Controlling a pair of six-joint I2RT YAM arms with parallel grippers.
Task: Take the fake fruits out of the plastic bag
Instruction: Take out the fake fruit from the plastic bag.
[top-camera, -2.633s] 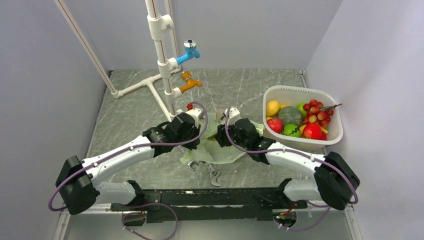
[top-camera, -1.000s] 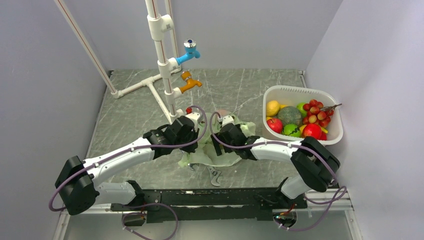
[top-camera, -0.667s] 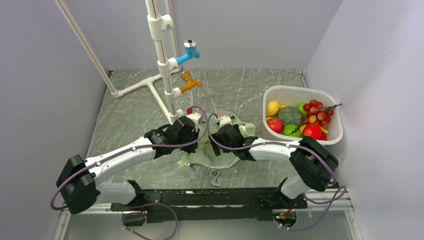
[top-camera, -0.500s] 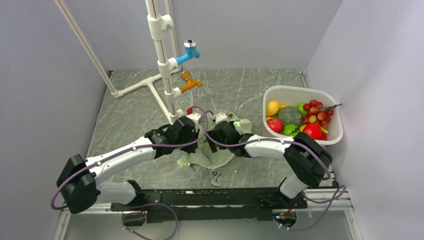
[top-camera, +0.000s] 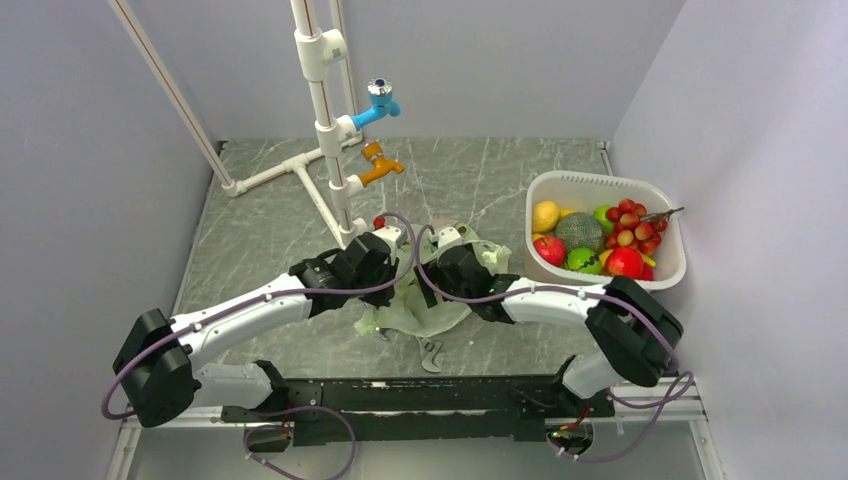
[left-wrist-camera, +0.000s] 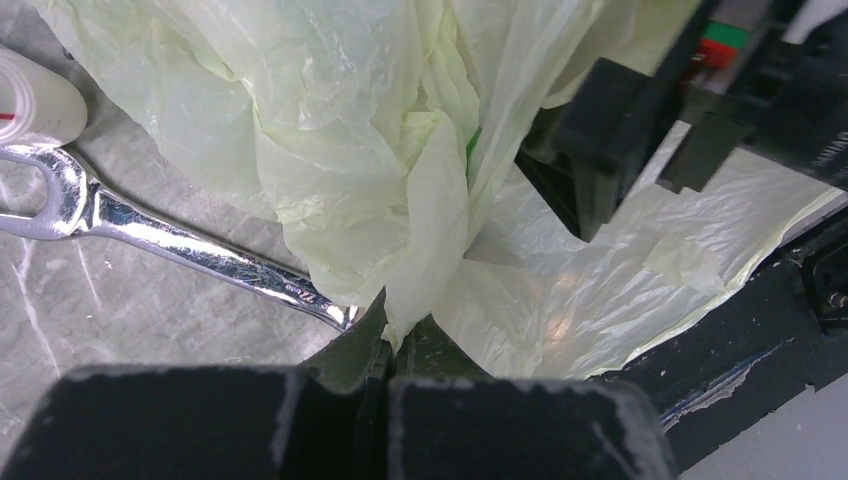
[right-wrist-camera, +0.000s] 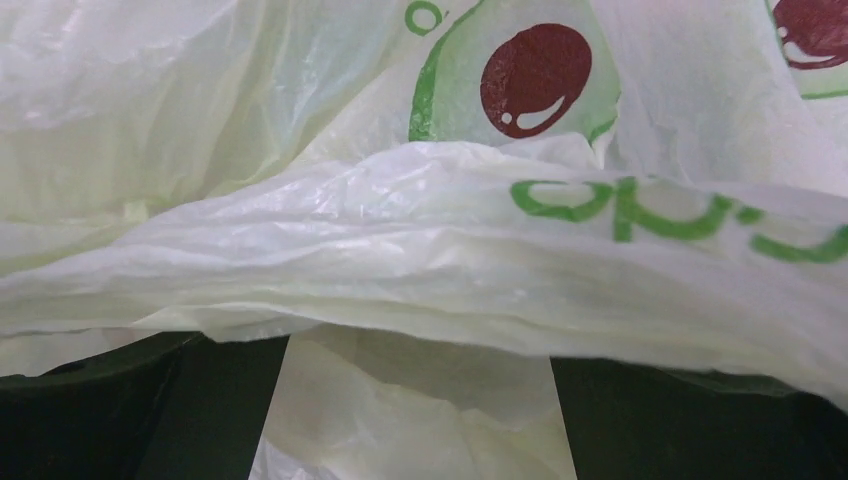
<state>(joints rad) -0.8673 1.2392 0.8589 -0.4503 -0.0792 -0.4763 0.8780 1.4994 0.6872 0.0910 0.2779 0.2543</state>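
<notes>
The pale green plastic bag (top-camera: 420, 305) lies crumpled on the table between both grippers. My left gripper (top-camera: 388, 252) is shut on a fold of the bag (left-wrist-camera: 420, 200), pinched between its fingertips (left-wrist-camera: 400, 338). My right gripper (top-camera: 447, 256) is pushed against the bag's right side. Its fingers (right-wrist-camera: 100, 415) stand wide apart, with printed bag film (right-wrist-camera: 420, 250) draped over them and across the gap (right-wrist-camera: 420, 420). A pinkish round thing (top-camera: 443, 225) peeks out just behind the right gripper. No fruit shows inside the bag in the wrist views.
A white tub (top-camera: 655, 275) at the right holds several fake fruits (top-camera: 590, 240). A steel wrench (top-camera: 428, 352) lies partly under the bag's near edge; it also shows in the left wrist view (left-wrist-camera: 150, 235). A white pipe stand with blue and orange taps (top-camera: 325, 130) rises behind the left gripper.
The right gripper came down over the bag and opened wide, its elbow folding in, then eased slightly right. The left gripper kept its hold and barely moved.
</notes>
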